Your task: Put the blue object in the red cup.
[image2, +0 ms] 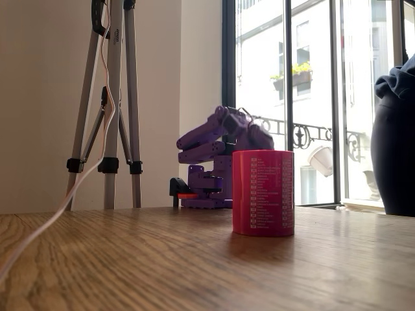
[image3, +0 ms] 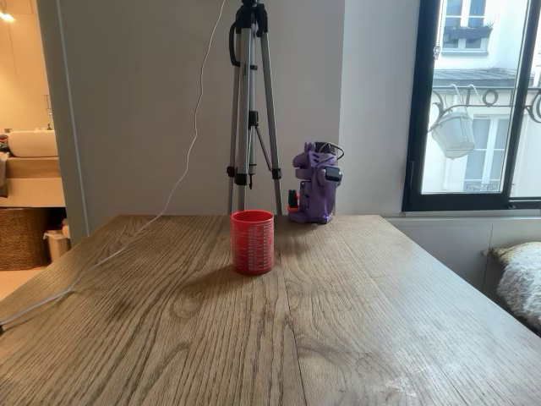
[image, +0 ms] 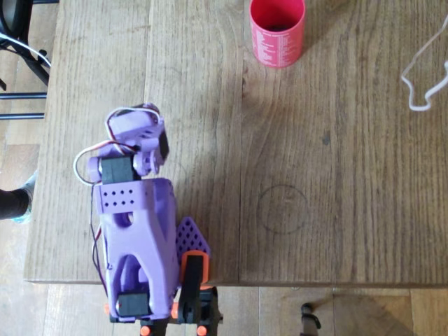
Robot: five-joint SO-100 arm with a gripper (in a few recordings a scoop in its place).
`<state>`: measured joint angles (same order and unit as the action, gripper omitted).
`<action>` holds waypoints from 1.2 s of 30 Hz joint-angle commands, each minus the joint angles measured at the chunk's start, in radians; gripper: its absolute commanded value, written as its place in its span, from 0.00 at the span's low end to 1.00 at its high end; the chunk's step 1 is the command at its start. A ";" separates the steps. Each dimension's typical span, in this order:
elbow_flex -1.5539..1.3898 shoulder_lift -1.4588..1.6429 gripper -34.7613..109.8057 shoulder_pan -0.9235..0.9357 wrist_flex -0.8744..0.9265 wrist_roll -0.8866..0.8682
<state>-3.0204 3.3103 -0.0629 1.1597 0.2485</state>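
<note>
The red cup (image: 278, 31) stands upright near the far edge of the wooden table, and both fixed views (image2: 262, 192) (image3: 253, 241) show its side with fine white print. From overhead its inside is dark and I cannot make out any contents. The blue object is hidden or out of view. My purple arm (image: 136, 224) is folded up at the table's near left edge, far from the cup. The gripper (image: 190, 241) is over the table at the arm's far end, a perforated purple part of the base showing. How its jaws stand is unclear.
A white cable (image: 423, 77) lies on the table at the right in the overhead view. A tripod (image3: 250, 110) stands behind the table beside the arm. A person's dark sleeve (image2: 394, 149) shows at the right edge. A faint ring mark (image: 282, 208) is on the wood.
</note>
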 commanded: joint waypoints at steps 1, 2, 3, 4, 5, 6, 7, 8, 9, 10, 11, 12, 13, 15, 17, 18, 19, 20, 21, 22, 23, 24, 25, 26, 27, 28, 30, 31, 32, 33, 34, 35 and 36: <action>-0.025 -0.009 0.24 0.041 -0.003 -0.017; -0.025 -0.009 0.24 0.044 -0.005 -0.020; -0.025 -0.009 0.24 0.044 -0.005 -0.018; -0.025 -0.009 0.24 0.044 -0.005 -0.018; -0.025 -0.009 0.24 0.044 -0.005 -0.018; -0.026 -0.009 0.25 0.044 -0.005 0.002; -0.032 -0.009 0.25 0.044 -0.003 0.067; -0.037 -0.009 0.27 0.044 -0.006 0.115; -0.046 -0.009 0.28 0.044 -0.014 0.170; -0.051 -0.009 0.27 0.044 -0.017 0.206; -0.052 -0.009 0.27 0.044 -0.018 0.221; -0.054 -0.009 0.26 0.044 -0.018 0.224; -0.054 -0.009 0.25 0.044 -0.018 0.225; -0.054 -0.009 0.25 0.044 -0.018 0.232; -0.055 -0.009 0.25 0.044 -0.018 0.235; -0.055 -0.009 0.25 0.044 -0.018 0.236; -0.055 -0.009 0.25 0.044 -0.018 0.239; -0.057 -0.009 0.25 0.044 -0.020 0.245; -0.058 -0.009 0.25 0.044 -0.020 0.253; -0.058 -0.009 0.25 0.044 -0.020 0.258; -0.060 -0.009 0.25 0.044 -0.021 0.264; -0.061 -0.009 0.25 0.044 -0.023 0.270; -0.061 -0.009 0.25 0.044 -0.025 0.275; -0.063 -0.009 0.25 0.044 -0.025 0.279; -0.063 -0.009 0.25 0.044 -0.025 0.281; -0.063 -0.009 0.25 0.044 -0.025 0.282; -0.063 -0.009 0.25 0.044 -0.025 0.284; -0.063 -0.009 0.25 0.044 -0.025 0.284; -0.063 -0.009 0.25 0.044 -0.025 0.285; -0.064 -0.009 0.25 0.044 -0.025 0.285; -0.064 -0.009 0.25 0.044 -0.025 0.287; -0.064 -0.009 0.25 0.044 -0.025 0.287; -0.064 -0.009 0.25 0.044 -0.025 0.288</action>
<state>-3.0894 3.3088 -0.0230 1.1505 0.5262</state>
